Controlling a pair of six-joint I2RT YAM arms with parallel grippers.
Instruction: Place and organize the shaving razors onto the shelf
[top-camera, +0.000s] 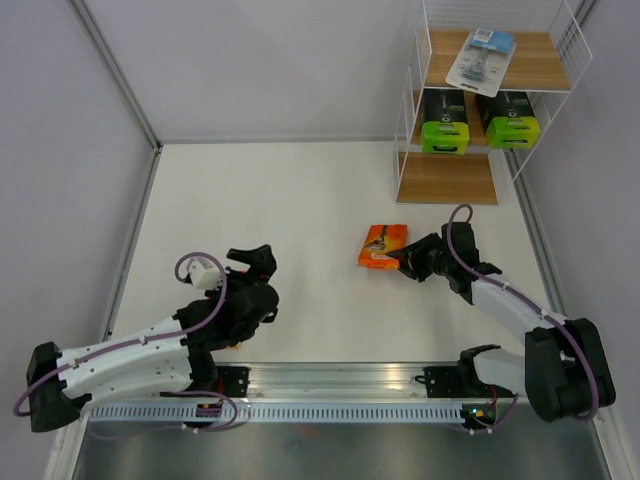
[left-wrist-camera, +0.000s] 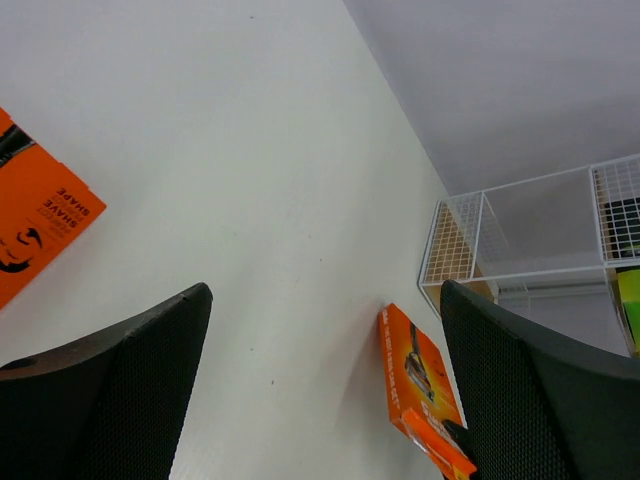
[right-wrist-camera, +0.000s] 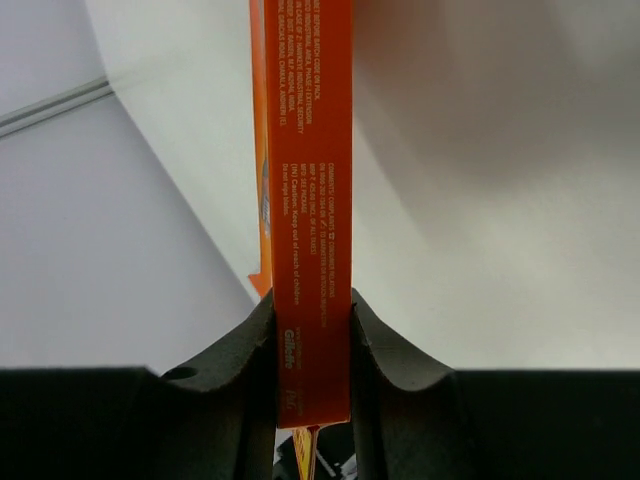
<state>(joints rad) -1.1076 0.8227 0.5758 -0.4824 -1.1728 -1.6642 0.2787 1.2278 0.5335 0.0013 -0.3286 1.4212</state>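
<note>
The shelf (top-camera: 446, 180) stands at the far right. The clear blister with blue card (top-camera: 482, 55) lies on its top board. Two black boxes with lime-green ends (top-camera: 445, 131) (top-camera: 510, 124) sit on the middle board. My right gripper (top-camera: 407, 258) is shut on the edge of one orange card (top-camera: 381, 246) at the table's middle; its narrow side fills the right wrist view (right-wrist-camera: 305, 150) between the pads (right-wrist-camera: 250, 370). My left gripper (top-camera: 255, 262) is open and empty. The second orange card (left-wrist-camera: 35, 225) lies at the left in the left wrist view.
The shelf's bottom board holds nothing. The shelf's wire frame (left-wrist-camera: 460, 250) and the held orange card (left-wrist-camera: 420, 385) show ahead in the left wrist view. Grey walls enclose the white table on three sides. A metal rail (top-camera: 340, 385) runs along the near edge.
</note>
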